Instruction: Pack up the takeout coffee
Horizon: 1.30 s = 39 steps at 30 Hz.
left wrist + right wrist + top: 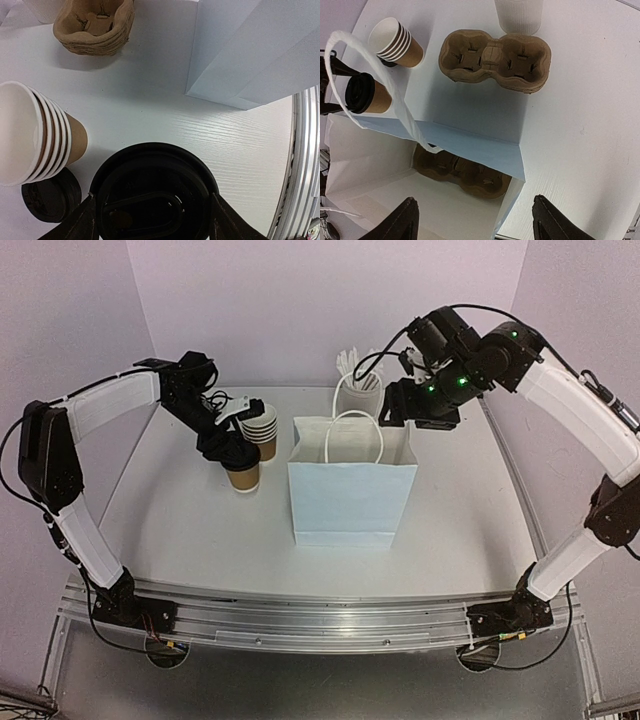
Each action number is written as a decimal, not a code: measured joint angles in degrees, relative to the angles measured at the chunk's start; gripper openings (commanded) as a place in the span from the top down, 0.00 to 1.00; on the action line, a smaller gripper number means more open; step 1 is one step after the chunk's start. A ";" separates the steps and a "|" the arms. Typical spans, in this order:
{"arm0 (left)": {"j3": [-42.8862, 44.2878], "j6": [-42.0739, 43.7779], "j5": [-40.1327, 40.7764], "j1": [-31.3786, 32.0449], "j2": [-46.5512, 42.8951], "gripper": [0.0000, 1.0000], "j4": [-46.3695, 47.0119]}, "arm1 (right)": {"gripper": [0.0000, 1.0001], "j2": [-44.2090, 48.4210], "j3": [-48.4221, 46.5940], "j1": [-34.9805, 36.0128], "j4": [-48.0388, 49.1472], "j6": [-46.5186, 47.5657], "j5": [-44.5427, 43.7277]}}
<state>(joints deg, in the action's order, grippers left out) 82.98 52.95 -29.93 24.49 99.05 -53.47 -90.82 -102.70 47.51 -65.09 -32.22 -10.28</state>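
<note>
The takeout coffee (243, 477), a brown paper cup with a black lid (152, 190), stands on the table left of the white paper bag (352, 485). My left gripper (228, 448) comes down over it, and its fingers (227, 225) press both sides of the lid. The right wrist view shows the cup (370, 95) beside the bag. My right gripper (418, 408) hangs open and empty above the bag's back right corner (477, 225). A brown pulp cup carrier (465, 172) lies on the bag's floor.
A nested stack of cups (263, 428) stands upright behind the coffee, with loose black lids (50, 195) beside it. A stack of pulp carriers (495, 60) and a white holder of utensils (358, 390) stand behind the bag. The bag's handles (352, 430) stand up.
</note>
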 measured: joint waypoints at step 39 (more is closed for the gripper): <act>31.16 -0.44 -0.03 11.36 -8.79 0.48 -23.15 | 0.70 -6.41 0.64 -7.63 4.14 48.42 21.16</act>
<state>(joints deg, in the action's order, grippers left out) 114.14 52.51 -29.95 35.86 90.26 -76.62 -97.23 -102.06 39.88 -60.95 16.20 10.87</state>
